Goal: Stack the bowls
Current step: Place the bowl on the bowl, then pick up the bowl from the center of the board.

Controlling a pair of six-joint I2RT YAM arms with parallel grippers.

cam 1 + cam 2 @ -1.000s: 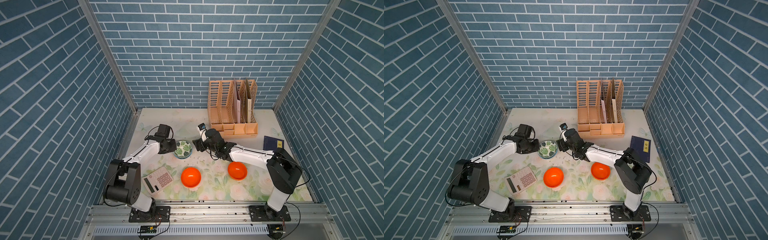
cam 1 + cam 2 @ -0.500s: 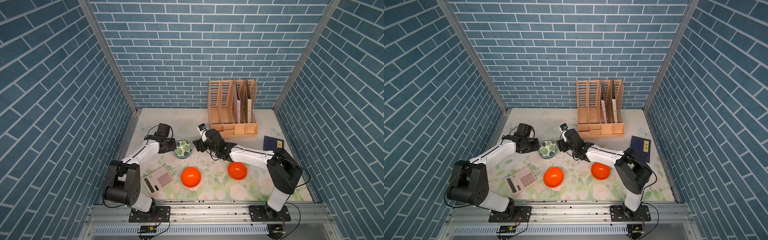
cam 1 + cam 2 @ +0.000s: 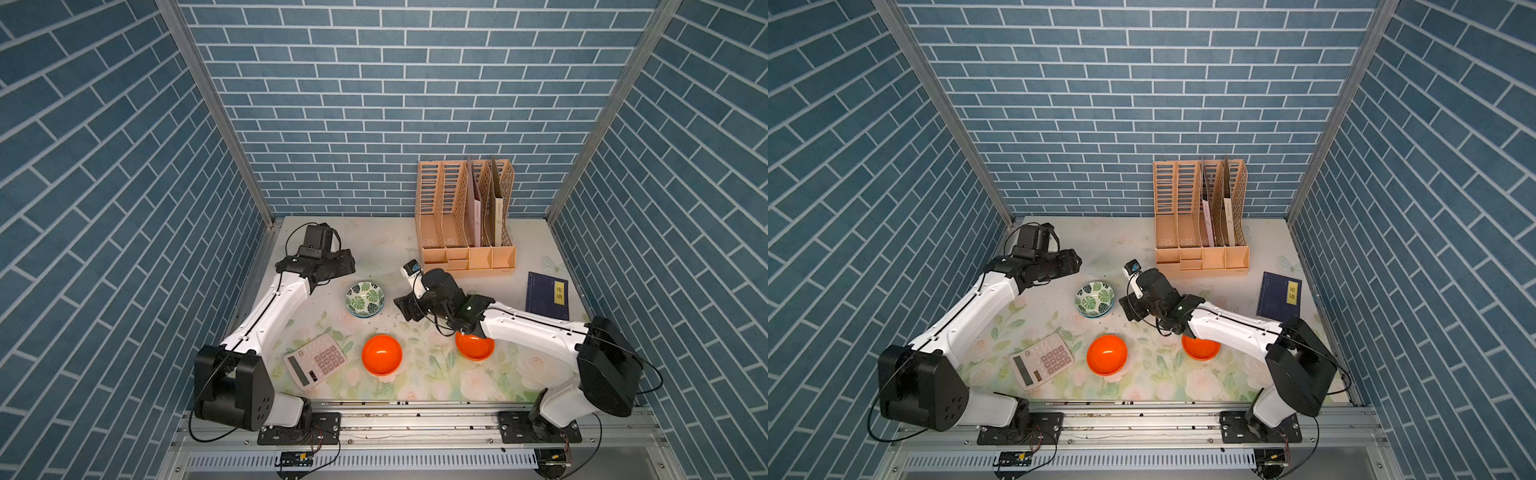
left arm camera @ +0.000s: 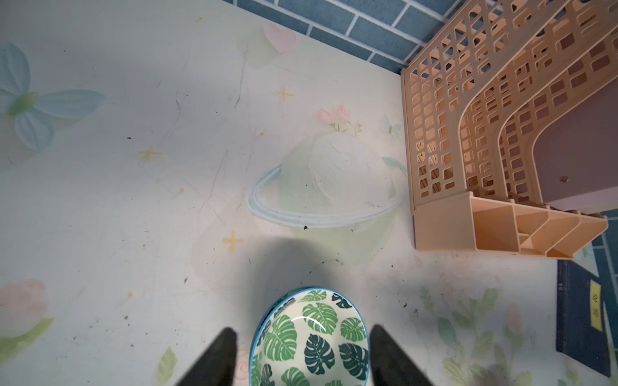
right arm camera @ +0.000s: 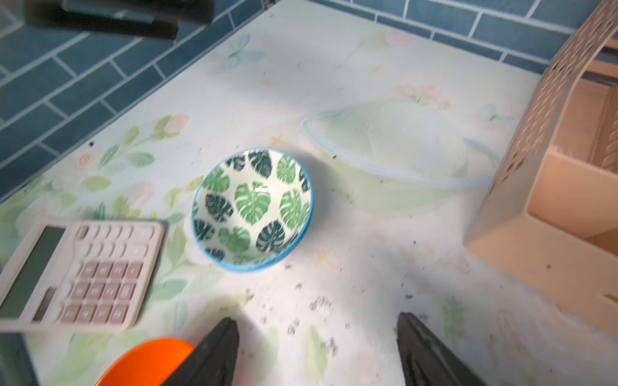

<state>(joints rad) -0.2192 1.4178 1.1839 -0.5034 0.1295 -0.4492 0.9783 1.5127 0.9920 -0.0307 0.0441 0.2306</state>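
At the far left, the left gripper (image 4: 303,329) hangs over the back-left part of the flowered table mat (image 3: 374,237) with its jaws spread apart and gripping nothing. In the left wrist view they straddle the rim of the leaf-print bowls (image 3: 365,298), one jaw clearly apart from it, the other also clear of it. Those two white, blue-edged bowls sit nested one inside the other, upright on the mat left of centre. The lower one shows only as a second blue rim peeping out beneath the upper, whose inside shows just its green leaf pattern. In front of them, nearer the left arm's base, a pink calculator (image 3: 316,360) lies flat and askew. Just right of it an orange bowl (image 3: 381,354) stands upright by itself at front centre, its glossy hollow bare, well apart from the nested pair. Further right the right gripper (image 5: 316,317) hovers over bare mat beside the leaf-print bowls, jaws wide and clasping nothing. Under that arm the second orange bowl (image 3: 475,353) stands upright on the mat, partly hidden, also alone. At the back right a peach file rack (image 3: 465,257) has four slots, and the two right ones each hold an upright folder. Right of it, nearer the front, a dark blue book (image 3: 547,295) with a yellow label lies flat
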